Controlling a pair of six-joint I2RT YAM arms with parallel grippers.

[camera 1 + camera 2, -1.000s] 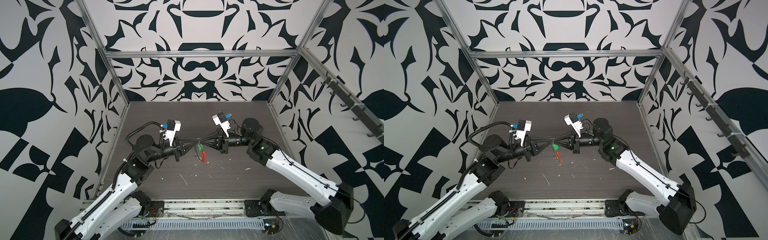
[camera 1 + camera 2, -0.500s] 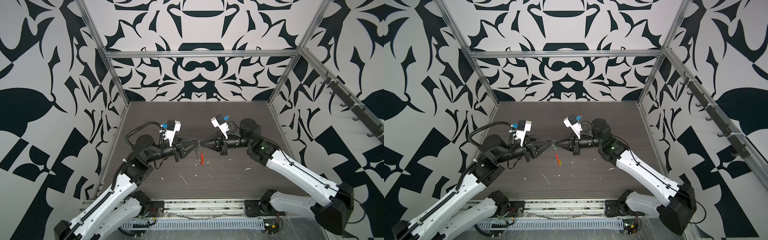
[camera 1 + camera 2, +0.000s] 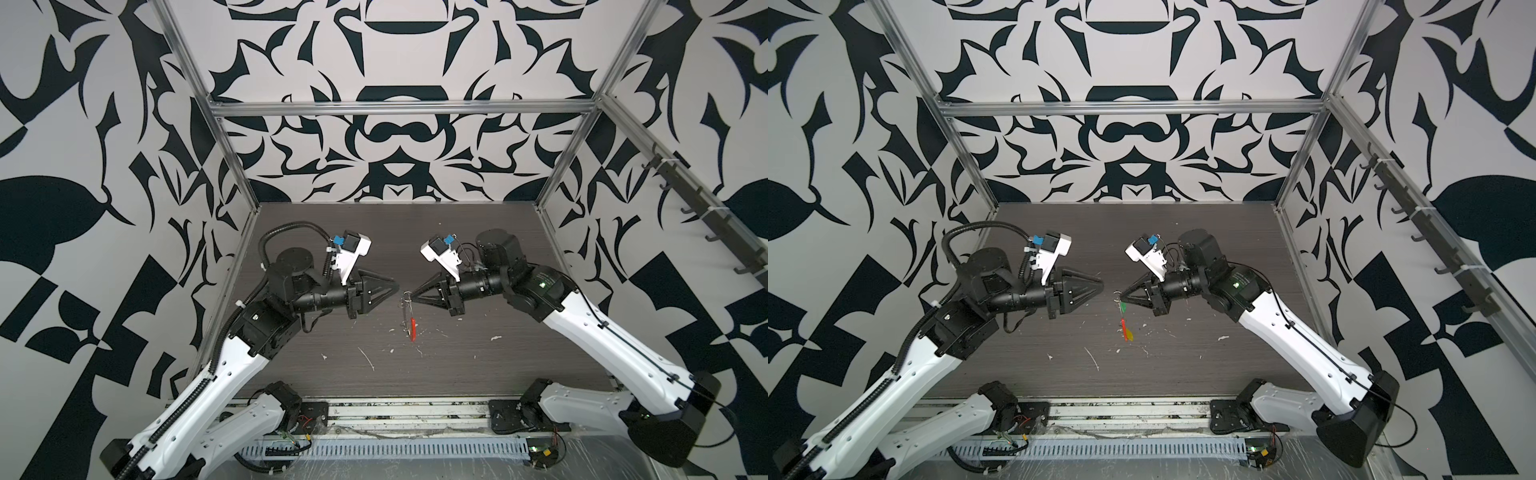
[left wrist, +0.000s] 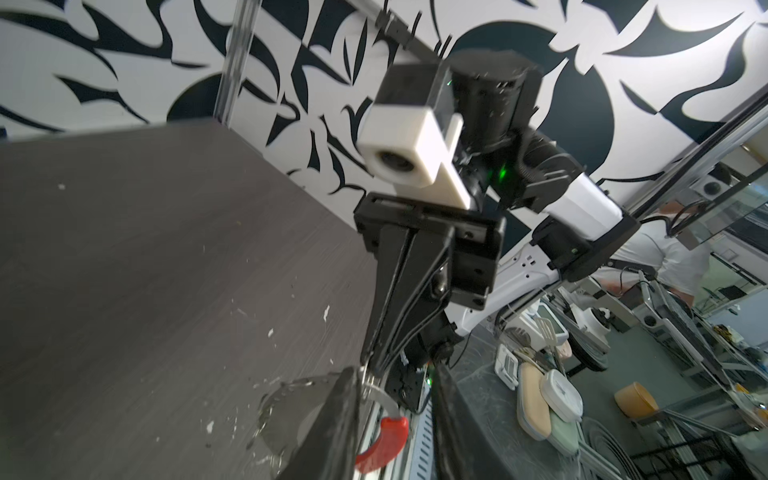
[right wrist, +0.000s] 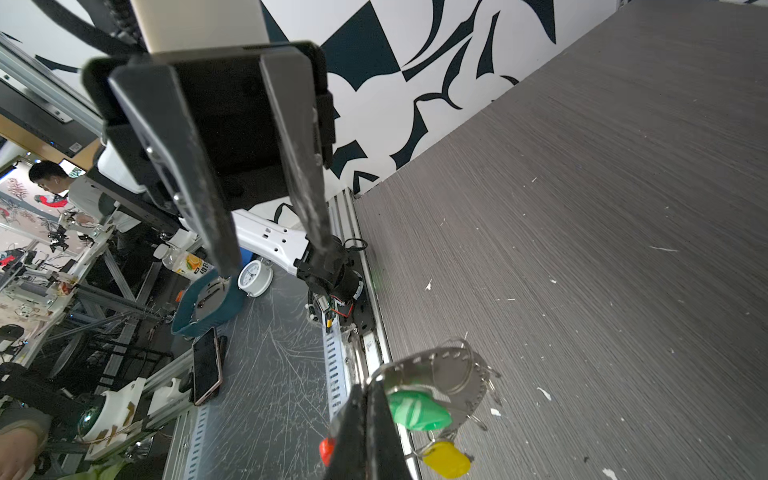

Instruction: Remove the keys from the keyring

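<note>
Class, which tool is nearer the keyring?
Right. The right tool is shut on the keyring, which hangs from it; the left tool is open just beside it, holding nothing.

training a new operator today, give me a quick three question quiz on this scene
1. True or false: the green key and the yellow key are already off the keyring.
2. Which tool pinches the keyring? A) left B) right C) both
3. Fill in: the strip end hanging below the ring is coloured ____.
Key: 1 false, both hang on it. 2 B: the right tool is shut on it, and the left tool is open just beside it. 3 red.
</note>
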